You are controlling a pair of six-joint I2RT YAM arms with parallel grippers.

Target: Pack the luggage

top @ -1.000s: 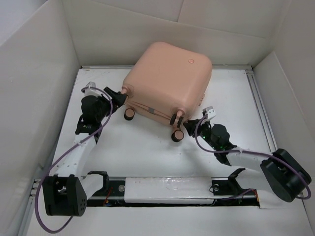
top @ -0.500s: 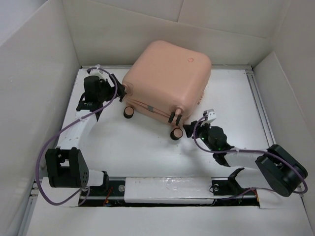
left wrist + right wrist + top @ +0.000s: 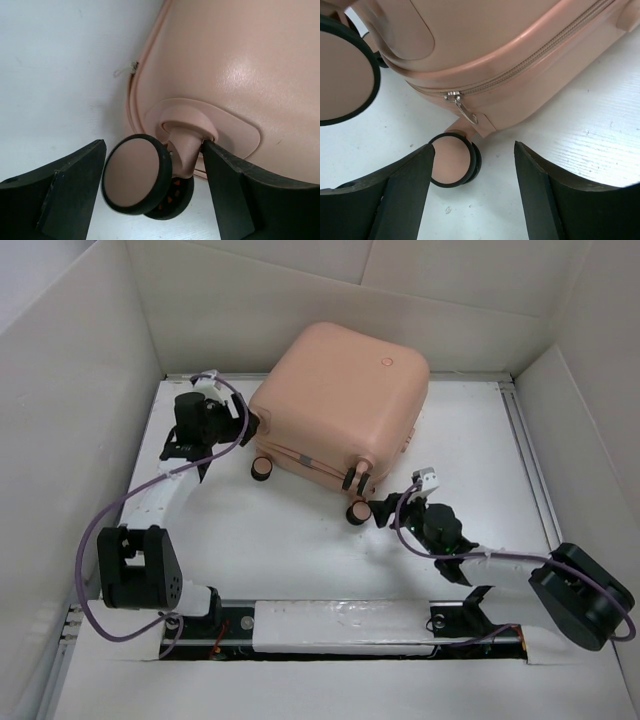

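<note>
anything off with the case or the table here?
Nothing damaged or spilled. The luggage is zipped shut but sits skewed on the table. Left claw straddles one wheel.

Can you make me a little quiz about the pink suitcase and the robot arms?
1. True or false: the suitcase is closed.
2. Which part of the suitcase sits between the left gripper's fingers?
3. Fill in: the round emblem shows only in the ___ view.
Key: 1 true; 2 a wheel; 3 top.
</note>
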